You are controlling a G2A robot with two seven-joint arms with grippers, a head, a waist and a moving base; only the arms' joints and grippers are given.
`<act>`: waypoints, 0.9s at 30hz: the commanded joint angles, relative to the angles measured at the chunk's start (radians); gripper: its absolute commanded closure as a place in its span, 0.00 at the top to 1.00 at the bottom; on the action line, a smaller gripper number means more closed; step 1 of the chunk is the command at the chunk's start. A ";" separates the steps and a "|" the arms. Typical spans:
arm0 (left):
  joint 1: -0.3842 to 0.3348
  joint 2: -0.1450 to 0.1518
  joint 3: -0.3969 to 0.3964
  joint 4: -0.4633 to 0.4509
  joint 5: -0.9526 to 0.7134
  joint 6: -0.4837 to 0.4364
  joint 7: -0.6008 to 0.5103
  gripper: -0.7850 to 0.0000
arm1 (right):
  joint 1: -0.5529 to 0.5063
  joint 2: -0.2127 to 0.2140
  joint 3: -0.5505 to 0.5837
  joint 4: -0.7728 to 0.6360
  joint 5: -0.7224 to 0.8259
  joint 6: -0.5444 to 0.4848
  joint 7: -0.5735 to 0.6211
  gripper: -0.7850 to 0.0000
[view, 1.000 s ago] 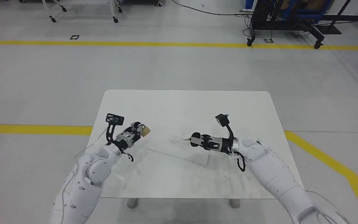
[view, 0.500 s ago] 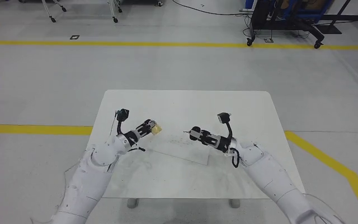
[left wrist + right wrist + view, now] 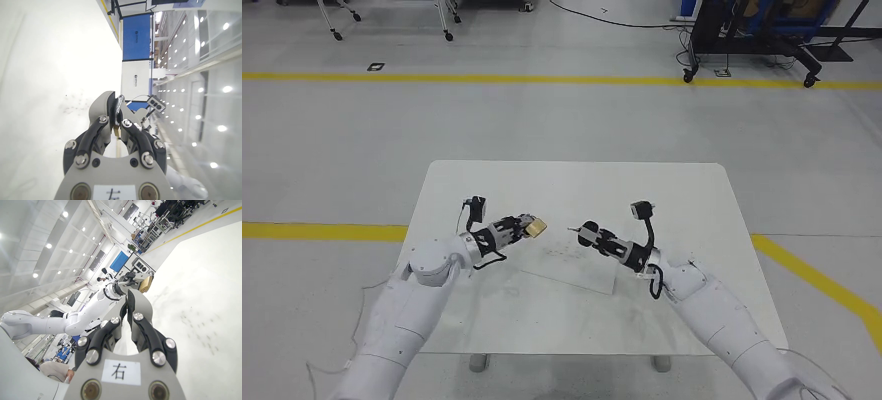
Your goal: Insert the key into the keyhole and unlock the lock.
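Held above the white table (image 3: 642, 190) left of centre, the brass padlock (image 3: 535, 227) is clamped in my left gripper (image 3: 521, 227). In the left wrist view the left gripper (image 3: 115, 99) is shut on the silver shackle (image 3: 119, 103), and the brass body (image 3: 116, 132) shows between the fingers. My right gripper (image 3: 588, 235) is a short gap to the right of the lock, shut on a small silver key (image 3: 572, 230) whose tip points at the padlock. The right wrist view shows the right gripper (image 3: 129, 295) shut, with the padlock (image 3: 145, 283) just beyond its tips; the key is hidden there.
Small dark scuff marks (image 3: 562, 250) speckle the tabletop under the grippers. Yellow floor lines (image 3: 322, 231) run past the table. Trolleys and a dark rack (image 3: 752, 40) stand far behind.
My left arm has swung the padlock right, toward the table's centre. My right gripper has edged left with the key, so the gap between lock and key has shrunk.
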 commanded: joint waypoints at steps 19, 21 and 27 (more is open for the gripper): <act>-0.201 -0.126 0.207 0.317 -0.455 0.026 -0.403 0.00 | -0.063 -0.014 0.041 -0.077 0.009 0.168 -0.214 0.00; -0.201 -0.126 0.207 0.317 -0.455 0.026 -0.403 0.00 | -0.063 -0.014 0.041 -0.077 0.009 0.168 -0.214 0.00; -0.161 -0.106 0.163 0.273 -0.323 0.052 0.022 0.00 | -0.086 -0.010 0.062 -0.141 -0.120 0.250 -0.302 0.00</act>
